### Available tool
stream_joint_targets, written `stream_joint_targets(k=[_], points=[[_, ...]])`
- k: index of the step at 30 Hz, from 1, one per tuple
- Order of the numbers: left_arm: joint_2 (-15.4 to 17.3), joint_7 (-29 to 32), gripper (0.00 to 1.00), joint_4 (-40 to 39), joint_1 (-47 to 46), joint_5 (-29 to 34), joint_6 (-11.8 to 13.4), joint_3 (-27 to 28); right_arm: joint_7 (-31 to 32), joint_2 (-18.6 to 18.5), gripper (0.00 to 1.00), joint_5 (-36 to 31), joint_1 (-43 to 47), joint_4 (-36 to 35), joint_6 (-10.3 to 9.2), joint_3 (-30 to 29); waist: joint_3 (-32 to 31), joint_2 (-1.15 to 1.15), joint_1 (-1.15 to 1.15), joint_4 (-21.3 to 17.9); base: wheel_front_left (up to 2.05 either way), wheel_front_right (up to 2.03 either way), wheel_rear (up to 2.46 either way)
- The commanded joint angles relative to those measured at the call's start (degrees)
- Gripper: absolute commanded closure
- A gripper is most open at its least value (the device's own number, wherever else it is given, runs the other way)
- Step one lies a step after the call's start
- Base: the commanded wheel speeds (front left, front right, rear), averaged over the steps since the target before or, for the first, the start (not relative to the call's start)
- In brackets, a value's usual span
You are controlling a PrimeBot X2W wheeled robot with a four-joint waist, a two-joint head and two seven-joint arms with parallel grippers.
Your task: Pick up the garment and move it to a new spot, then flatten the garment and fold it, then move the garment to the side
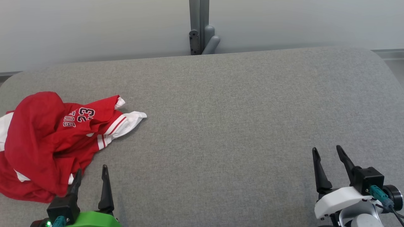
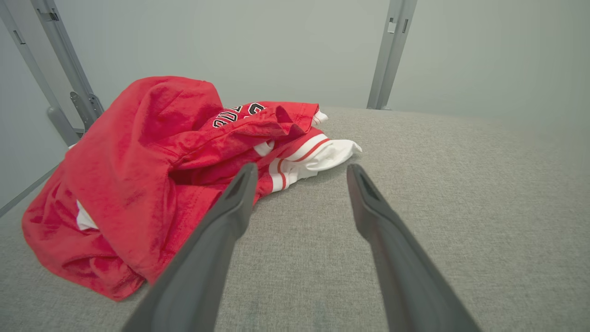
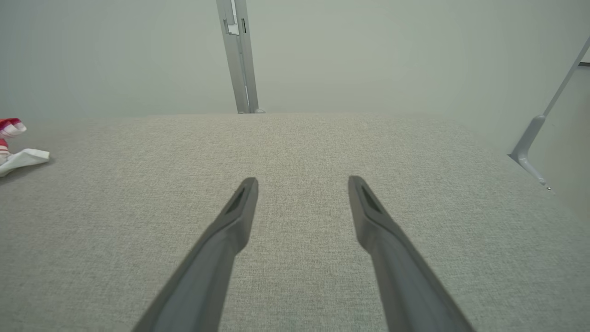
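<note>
Step in hand: the first one, the pick-up. Nothing was gripped yet.

The red shirt [image 1: 47,138] lay crumpled in a heap at the far left of the grey table [image 1: 236,126], running to its left edge, w/ a white-trimmed sleeve poking out toward the middle and "23" showing on top. In the right wrist view only that sleeve tip [image 3: 18,157] showed, well off to the side.

The left gripper [image 1: 91,168] sat at the near edge of the heap, jaws spread and empty. In the head view one finger overlapped the red cloth; in the left wrist view the shirt [image 2: 138,175] lay beside and behind that finger, w/ bare table btwn the two fingers [image 2: 299,168]. Couldn't tell if the finger actually touched cloth.

The right gripper [image 1: 326,148] was well apart on the other side, over bare table, jaws also spread [image 3: 302,180], holding nothing.

Next move, prob.: left gripper shifts further left and down so a thick fold sits btwn the fingers, then closes. It needs a bunched ridge, not a flat single layer, or the cloth could slip out. Rest of the table looked free for the new spot.
</note>
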Motion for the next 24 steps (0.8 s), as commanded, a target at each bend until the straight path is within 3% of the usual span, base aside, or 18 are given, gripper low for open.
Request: stream_joint_targets(k=[1,14,24], points=[[0.1,-0.4,0.00,0.4,0.8,0.8,-0.4,0.4,-0.3,0.2,0.00,-1.6,0.7,-0.4,0.00,-0.6,0.0,0.00,0.00,0.0,0.00,0.00,0.00],[-0.4,-1.9,0.00,5.7,-0.6,0.8,-3.1,1.4,-0.4,0.5,0.00,-6.7,2.1,-1.2,-0.01,-2.3,0.1,0.00,0.00,0.2,0.00,0.00,0.00],[-0.4,-1.7,0.00,6.2,-1.4,0.0,-3.8,2.2,-0.4,-0.3,0.00,-4.6,2.3,-0.9,-0.01,-0.9,0.2,0.00,0.00,0.1,0.00,0.00,0.00]])
